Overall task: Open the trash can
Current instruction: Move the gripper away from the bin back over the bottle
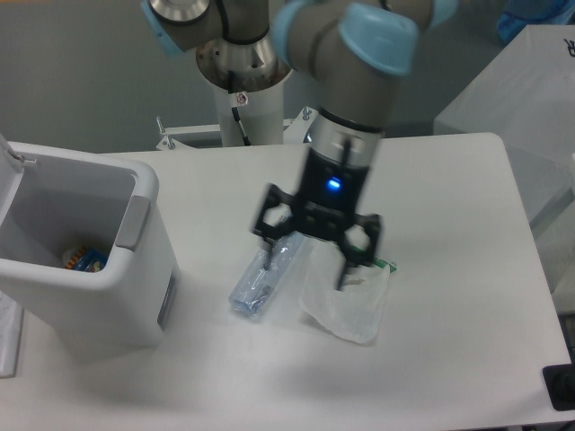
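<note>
End effector (pixel 305 267) spread, empty, above bottle (pixel 267 269) and bag (pixel 349 294); bin (pixel 85 260) far left, lid up.

Crushed clear bottle (pixel 260 278) beside clear bag (pixel 346 301); white table (pixel 449 233).
</note>
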You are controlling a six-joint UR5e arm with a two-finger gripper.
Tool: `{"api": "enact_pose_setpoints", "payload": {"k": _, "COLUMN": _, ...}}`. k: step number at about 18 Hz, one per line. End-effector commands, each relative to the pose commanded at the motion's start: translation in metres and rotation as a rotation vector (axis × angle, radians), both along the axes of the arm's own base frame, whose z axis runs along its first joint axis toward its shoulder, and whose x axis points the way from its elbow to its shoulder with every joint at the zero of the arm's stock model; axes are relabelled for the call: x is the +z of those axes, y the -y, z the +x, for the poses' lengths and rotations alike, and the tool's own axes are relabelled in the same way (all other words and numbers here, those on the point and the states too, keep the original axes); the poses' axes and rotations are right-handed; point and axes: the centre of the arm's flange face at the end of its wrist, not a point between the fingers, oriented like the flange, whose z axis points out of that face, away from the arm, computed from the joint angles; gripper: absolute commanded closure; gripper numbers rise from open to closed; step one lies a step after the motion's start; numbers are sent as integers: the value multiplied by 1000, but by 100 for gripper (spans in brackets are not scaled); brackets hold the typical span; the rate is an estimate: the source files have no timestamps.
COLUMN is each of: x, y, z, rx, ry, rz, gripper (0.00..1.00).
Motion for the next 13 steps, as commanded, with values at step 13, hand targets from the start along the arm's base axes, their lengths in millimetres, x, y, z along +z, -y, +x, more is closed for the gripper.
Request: {"api": "enact_pose_setpoints", "payload": {"k": 13, "x": -114, "y": 0, "z": -90, "rx": -311, "ry": -164, "rz": -423, "gripper": 0}}
